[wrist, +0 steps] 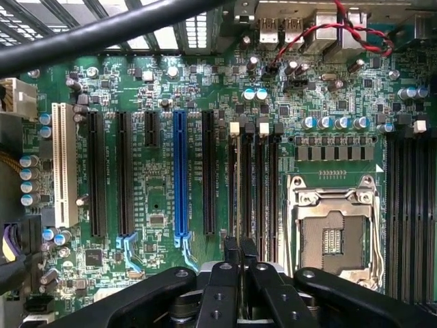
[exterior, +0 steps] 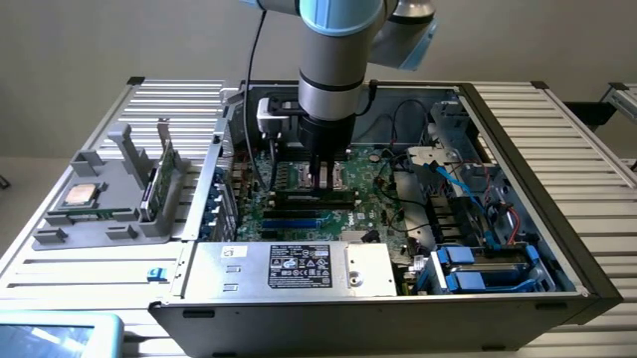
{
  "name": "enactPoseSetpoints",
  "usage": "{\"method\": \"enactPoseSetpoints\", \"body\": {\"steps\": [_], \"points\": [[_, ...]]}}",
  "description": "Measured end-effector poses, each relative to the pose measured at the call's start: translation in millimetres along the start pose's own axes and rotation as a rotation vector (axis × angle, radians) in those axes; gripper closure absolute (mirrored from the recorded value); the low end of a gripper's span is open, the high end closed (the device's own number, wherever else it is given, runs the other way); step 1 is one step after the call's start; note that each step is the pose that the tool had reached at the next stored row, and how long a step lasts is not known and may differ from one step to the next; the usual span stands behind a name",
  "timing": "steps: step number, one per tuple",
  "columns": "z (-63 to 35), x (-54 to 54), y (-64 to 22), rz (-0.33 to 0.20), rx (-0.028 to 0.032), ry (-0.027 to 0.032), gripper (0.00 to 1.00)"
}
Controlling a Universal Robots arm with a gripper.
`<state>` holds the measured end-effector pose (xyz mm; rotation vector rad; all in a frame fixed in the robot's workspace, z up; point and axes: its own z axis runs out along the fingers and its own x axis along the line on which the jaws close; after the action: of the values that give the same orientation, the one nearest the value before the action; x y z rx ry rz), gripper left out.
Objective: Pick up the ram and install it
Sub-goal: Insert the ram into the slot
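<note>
Wrist view: gripper [wrist: 240, 249] pressed together just above the memory slots [wrist: 254, 184]; the ram's long axis cannot be told.

Only the white DELL logo on the motherboard can be read. The black label [exterior: 298, 266] on the power supply [exterior: 204, 280] carries white print and small marks, all too small to make out. A white sticker [exterior: 236, 252] beside it shows no legible writing. Other white lettering printed on the motherboard [wrist: 157, 184] is too fine to read.
</note>
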<state>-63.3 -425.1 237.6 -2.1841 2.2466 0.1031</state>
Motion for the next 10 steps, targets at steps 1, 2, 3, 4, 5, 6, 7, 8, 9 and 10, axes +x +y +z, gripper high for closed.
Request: {"method": "enactPoseSetpoints", "body": {"steps": [1,2,3,4,5,6,7,8,9,10], "points": [[0.3,0.0,0.0,0.000,0.0000,0.0000,0.89],[0.6,0.0,0.0,0.000,0.0000,0.0000,0.89],[0.9,0.0,-0.1,0.000,0.0000,0.0001,0.89],[1.1,0.1,0.0,0.000,0.0000,0.0002,0.89],[1.2,0.1,0.0,-0.001,-0.0001,0.0001,0.89],[1.2,0.1,0.0,-0.001,-0.0001,0.0001,0.89],[1.3,0.1,0.0,-0.001,0.0000,0.0001,0.89],[1.3,0.0,0.0,-0.001,0.0000,0.0000,0.89],[1.3,0.0,-0.1,-0.002,0.0000,0.0000,0.89],[1.3,0.1,-0.1,-0.003,-0.0001,0.0001,0.89]]}}
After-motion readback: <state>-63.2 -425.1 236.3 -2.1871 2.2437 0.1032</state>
